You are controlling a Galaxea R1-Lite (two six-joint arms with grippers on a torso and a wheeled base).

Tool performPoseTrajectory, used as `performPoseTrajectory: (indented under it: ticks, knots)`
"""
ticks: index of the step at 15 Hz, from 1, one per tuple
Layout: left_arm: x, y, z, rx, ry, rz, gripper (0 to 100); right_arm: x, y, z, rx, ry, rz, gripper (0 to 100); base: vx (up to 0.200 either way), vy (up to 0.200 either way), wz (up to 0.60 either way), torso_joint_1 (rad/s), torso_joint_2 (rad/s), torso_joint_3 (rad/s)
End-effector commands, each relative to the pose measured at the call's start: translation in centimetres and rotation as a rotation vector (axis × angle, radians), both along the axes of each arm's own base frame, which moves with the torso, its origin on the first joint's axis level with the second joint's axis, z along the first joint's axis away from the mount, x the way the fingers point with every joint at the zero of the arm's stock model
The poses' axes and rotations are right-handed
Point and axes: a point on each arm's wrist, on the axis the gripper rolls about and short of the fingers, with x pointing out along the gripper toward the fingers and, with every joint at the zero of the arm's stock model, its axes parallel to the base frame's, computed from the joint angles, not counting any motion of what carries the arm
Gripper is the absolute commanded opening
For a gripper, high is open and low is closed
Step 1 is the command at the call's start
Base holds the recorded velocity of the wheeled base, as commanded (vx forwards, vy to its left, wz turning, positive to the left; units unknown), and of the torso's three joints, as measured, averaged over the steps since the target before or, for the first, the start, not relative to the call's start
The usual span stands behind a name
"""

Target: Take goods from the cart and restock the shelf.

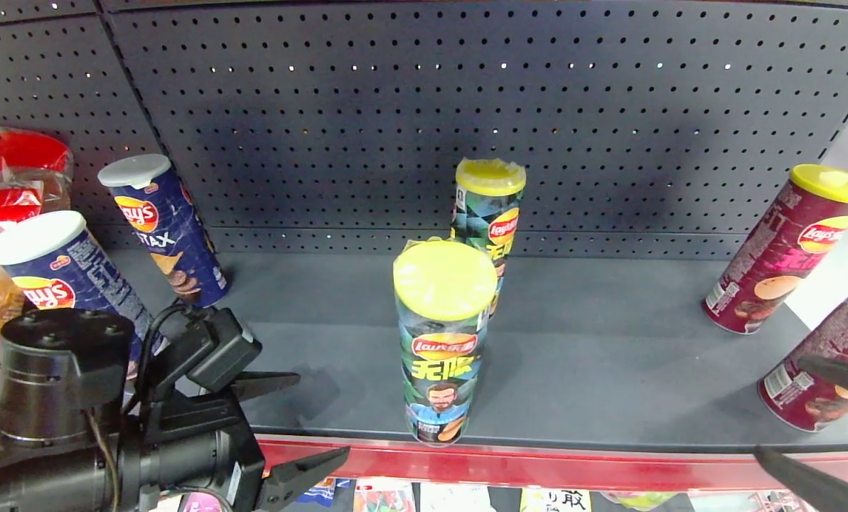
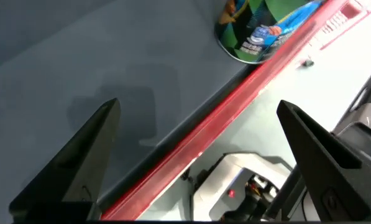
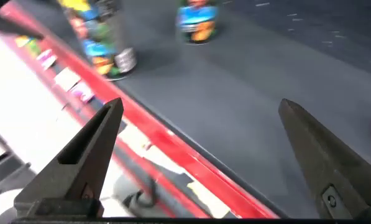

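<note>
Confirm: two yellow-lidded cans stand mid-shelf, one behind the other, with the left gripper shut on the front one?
No. The left gripper is open and empty, apart from the front can, as the head view shows. The rear can does stand behind it.

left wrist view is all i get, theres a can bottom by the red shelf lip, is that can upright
Observer: Yes, the front can stands upright at the front edge of the shelf, with a yellow lid on top.
Operator: anything behind it
Observer: A matching can stands upright just behind it, nearer the pegboard.
Operator: and my other arm
Observer: The right gripper is open at the shelf front, by a maroon can at the right end.
</note>
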Motion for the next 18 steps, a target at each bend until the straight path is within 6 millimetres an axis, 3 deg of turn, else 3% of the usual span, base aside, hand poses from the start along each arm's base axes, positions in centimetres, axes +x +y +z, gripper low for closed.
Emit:
performPoseTrajectory:
  ticks: [1,8,18]
  knots:
    - [0.6,-0.4,-0.7,0.024,0.029,-0.009,100,-1.9,-1.6,0.2,0.053,-0.088,-0.072,100,0.000,0.000,0.00,0.000,0.00,0.000]
    - [4.0,-2.7,-0.5,0.036,0.012,-0.029,100,-2.0,-1.8,0.4,0.085,-0.086,-0.109,100,0.000,0.000,0.00,0.000,0.00,0.000]
    - [5.6,-4.6,-0.9,0.040,0.019,-0.060,100,-1.9,-1.9,0.4,0.095,-0.077,-0.129,100,0.000,0.000,0.00,0.000,0.00,0.000]
